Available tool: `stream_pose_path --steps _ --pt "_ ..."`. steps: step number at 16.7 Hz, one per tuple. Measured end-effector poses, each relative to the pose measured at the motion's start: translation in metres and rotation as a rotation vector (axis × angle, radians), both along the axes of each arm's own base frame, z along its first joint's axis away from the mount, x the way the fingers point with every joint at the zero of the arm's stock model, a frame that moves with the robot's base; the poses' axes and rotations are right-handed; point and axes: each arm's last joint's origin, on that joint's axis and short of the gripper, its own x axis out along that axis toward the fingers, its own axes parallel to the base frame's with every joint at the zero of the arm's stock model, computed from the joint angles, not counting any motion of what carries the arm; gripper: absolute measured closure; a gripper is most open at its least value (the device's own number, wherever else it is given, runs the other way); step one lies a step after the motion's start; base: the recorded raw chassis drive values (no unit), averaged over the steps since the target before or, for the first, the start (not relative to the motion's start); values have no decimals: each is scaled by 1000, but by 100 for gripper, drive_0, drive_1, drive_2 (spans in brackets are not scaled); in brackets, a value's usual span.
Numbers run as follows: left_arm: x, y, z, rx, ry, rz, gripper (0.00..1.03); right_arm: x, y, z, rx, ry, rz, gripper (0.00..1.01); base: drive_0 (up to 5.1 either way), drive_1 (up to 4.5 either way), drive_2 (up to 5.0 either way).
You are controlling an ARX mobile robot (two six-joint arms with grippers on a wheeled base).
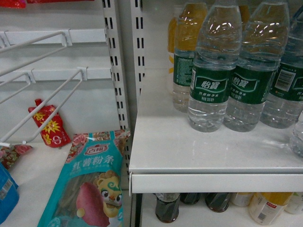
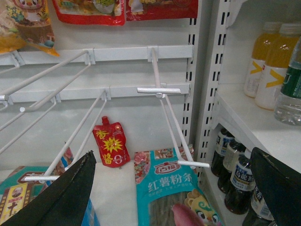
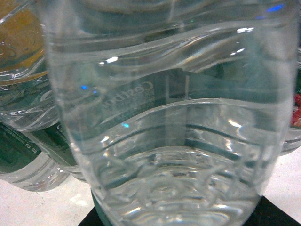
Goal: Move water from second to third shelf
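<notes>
— Where is the water?

— It fills almost the whole right wrist view, so the camera is very close to it. Its ribbed base sits at the bottom centre of that frame, low over the white shelf.

— Is the right gripper clamped on it?

— I cannot tell. Only dark corners of its fingers show at the bottom edge, one on each side of the bottle. The bottle stands between them, but no contact is visible. Straddling the base like that looks like preparation for a low, steady grasp.

— And in the head view?

— The gripper itself is out of sight there. The green-labelled bottles stand upright at the upper right, packed side by side, with orange drink bottles behind. One more bottle shows at the right edge, nearer the front; it may be the chosen one.

— What about the left gripper?

— It is spread wide with nothing in it. Its fingers sit at the bottom corners of its own view, facing the wire hooks and the teal noodle packet. I judge it is parked aside, away from the crowded bottles.

— Is there a risk?

— Probably knocking the neighbouring bottles when the water lifts out.
</notes>
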Motion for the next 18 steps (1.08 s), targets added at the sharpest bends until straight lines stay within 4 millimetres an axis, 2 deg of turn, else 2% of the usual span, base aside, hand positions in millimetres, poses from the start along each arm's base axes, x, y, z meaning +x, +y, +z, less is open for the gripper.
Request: stream_pose_path --steps 6,12,13,18 --pt "0 0 0 0 0 0 5 13 2 0 8 -3 -1 62 0 0 0" --pt "0 0 0 0 0 0 5 15 4 -2 8 -4 3 62 0 0 0" --pt "0 0 0 0 0 0 5 15 4 -2 7 -4 4 60 0 0 0" --pt "0 0 0 0 0 0 5 17 4 1 14 -27 14 2 0 0 0"
